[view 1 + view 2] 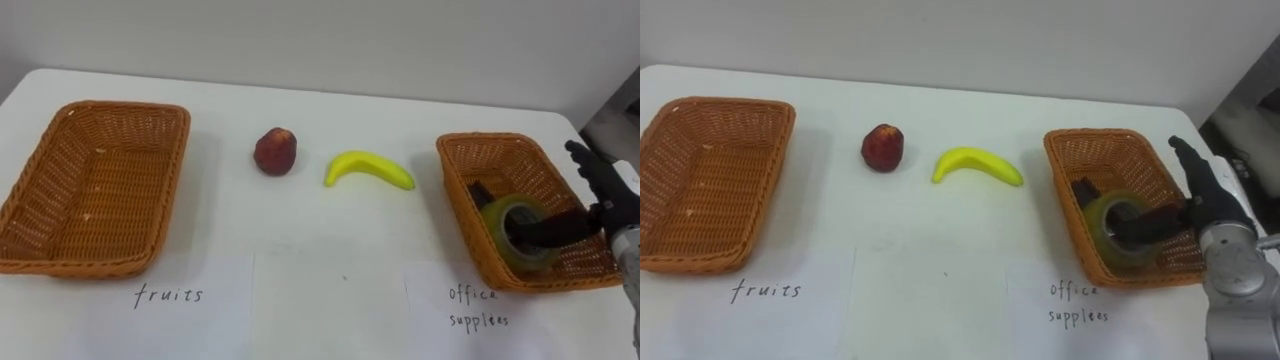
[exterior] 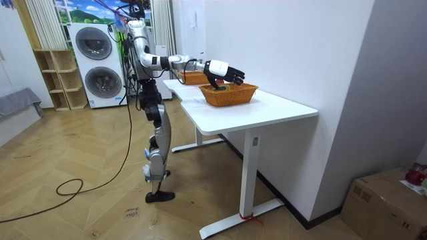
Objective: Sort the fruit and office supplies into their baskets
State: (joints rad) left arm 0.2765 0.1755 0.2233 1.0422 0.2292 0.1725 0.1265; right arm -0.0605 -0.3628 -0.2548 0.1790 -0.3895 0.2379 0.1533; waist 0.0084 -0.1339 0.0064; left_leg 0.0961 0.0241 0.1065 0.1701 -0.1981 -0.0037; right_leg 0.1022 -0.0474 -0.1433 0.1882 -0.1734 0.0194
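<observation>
The robot stands upright on the wooden floor at the long edge of a white desk [image 1: 330, 250], its right arm stretched out over the desktop. Two washing machines [image 2: 97, 65] are stacked behind it and a cardboard box [image 2: 387, 200] sits on the floor at the room view's right.

From its own side of the desk, an empty wicker basket [image 1: 100, 190] sits out at 9 o'clock and a second wicker basket [image 1: 500, 150] at 3 o'clock. Each has a sheet of handwritten paper [image 1: 170, 295] lying on the desk just at its 6 o'clock.

Between the baskets, towards 12 o'clock, lies a red apple [image 1: 275, 151]. A yellow banana [image 1: 368, 168] is just at its 3 o'clock, not touching it, ends curving down. Both rest on the bare desk, apart from either basket.

The right hand [image 1: 605, 190] hangs over the 3 o'clock rim of the right-side basket. It is spread wide, the fingers [image 1: 580, 155] straight and pointing towards 11 o'clock. The thumb [image 1: 550, 228] reaches towards 9 o'clock into the hole of a roll of yellowish tape [image 1: 497, 225].

The roll stands tilted in the basket's 6 o'clock end, against the near wall. I cannot tell whether it hangs from the thumb or rests on the wicker. A small dark item [image 1: 480, 192] lies in the same basket just at 11 o'clock of the roll; I can't make out what it is.
</observation>
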